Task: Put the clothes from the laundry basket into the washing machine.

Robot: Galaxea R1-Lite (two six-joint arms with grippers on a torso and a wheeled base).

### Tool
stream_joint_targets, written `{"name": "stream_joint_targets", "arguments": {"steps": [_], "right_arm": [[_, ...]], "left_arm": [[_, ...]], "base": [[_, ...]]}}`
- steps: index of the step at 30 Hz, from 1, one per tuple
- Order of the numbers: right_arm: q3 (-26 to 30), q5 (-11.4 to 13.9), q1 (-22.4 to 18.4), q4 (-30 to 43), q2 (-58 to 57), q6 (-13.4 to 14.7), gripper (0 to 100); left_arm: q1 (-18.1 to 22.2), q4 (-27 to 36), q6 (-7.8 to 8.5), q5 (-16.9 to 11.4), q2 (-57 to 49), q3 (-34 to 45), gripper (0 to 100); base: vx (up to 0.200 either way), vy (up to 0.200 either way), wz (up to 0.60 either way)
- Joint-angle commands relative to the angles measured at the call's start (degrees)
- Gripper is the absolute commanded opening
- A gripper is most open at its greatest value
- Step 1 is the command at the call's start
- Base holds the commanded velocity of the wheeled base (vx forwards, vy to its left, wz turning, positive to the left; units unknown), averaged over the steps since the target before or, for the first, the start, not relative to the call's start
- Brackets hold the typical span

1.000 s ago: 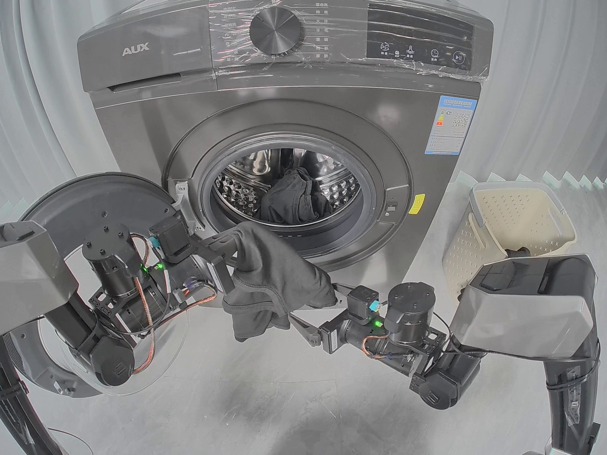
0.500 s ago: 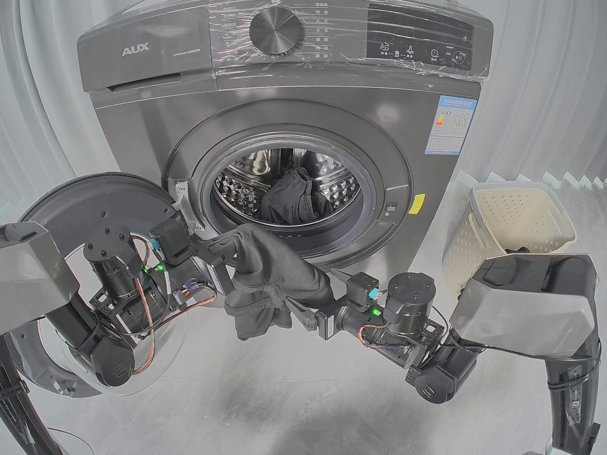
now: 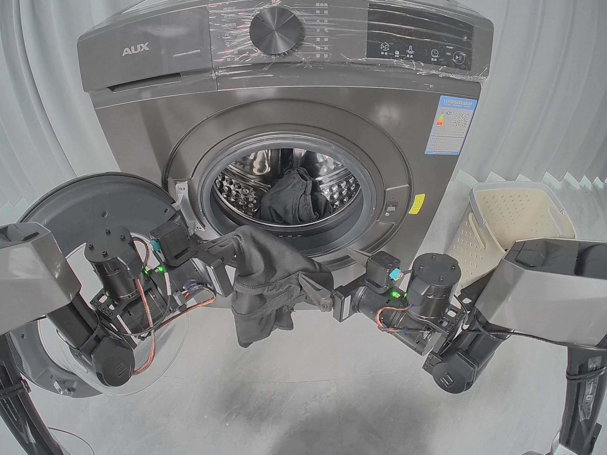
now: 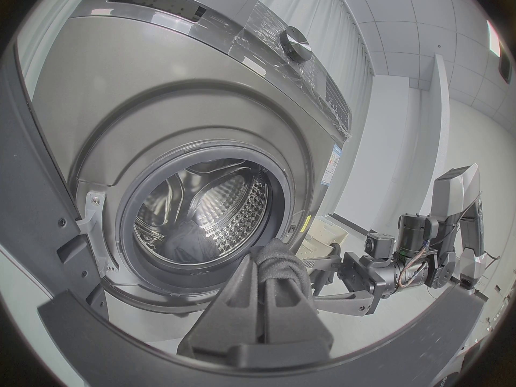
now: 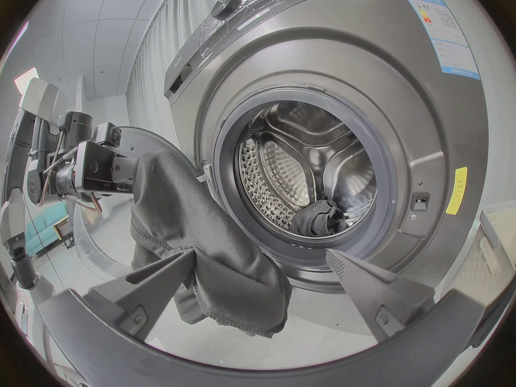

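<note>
Holding: my left pincer [image 3: 222, 257] clamps the dark garment [image 3: 269, 273]; my right pincer [image 3: 335, 272] gapes beside it.
Risk: I fear the hanging hem could snag the drum rim [image 3: 354, 232] and slip floorward.

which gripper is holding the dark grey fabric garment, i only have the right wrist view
Observer: The left gripper. Its own wrist view shows both fingers shut on a fold of the dark grey fabric garment.
Operator: any more clothes waiting to load
Observer: Cannot tell. In the head view the cream perforated plastic laundry basket on the robot's right shows bare upper inner walls, but the right arm covers its bottom.
</note>
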Motion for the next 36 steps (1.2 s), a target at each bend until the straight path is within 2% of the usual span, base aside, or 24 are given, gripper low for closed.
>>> {"name": "stream_joint_targets", "arguments": {"steps": [1,7,21,27,31,32,36], "right_arm": [[0.51,0.30,0.42,-0.08,2.52,0.15,100],[3.76,0.56,2.53,-0.17,3.58,0.85,100],[3.85,0.65,4.20,-0.17,2.96,0.76,100],[3.76,1.00,2.71,-0.08,0.77,-0.11,100],[1.92,4.26,0.95,0.54,0.33,-1.78,100],[0.77,5.75,0.68,0.19,0.33,-2.40,100],[-2.04,8.04,0.51,0.80,0.41,-4.68,100]], "left_arm": [[0.06,-0.04,-0.04,-0.01,0.02,0.00,0],[0.15,-0.04,-0.04,-0.01,0.02,-0.27,0],[0.24,-0.04,-0.04,0.17,0.11,-0.53,0],[0.24,-0.04,-1.53,0.17,0.20,-1.06,0],[0.15,-0.04,-1.97,0.17,0.11,-1.41,0],[0.24,-0.04,-1.97,0.17,0.11,-1.50,0],[0.41,-0.04,-2.15,0.25,0.02,-2.47,0]], "base": [[0.000,0.000,0.00],[0.000,0.000,0.00],[0.000,0.000,0.00],[0.000,0.000,0.00],[0.000,0.000,0.00],[0.000,0.000,0.00],[0.000,0.000,0.00]]}}
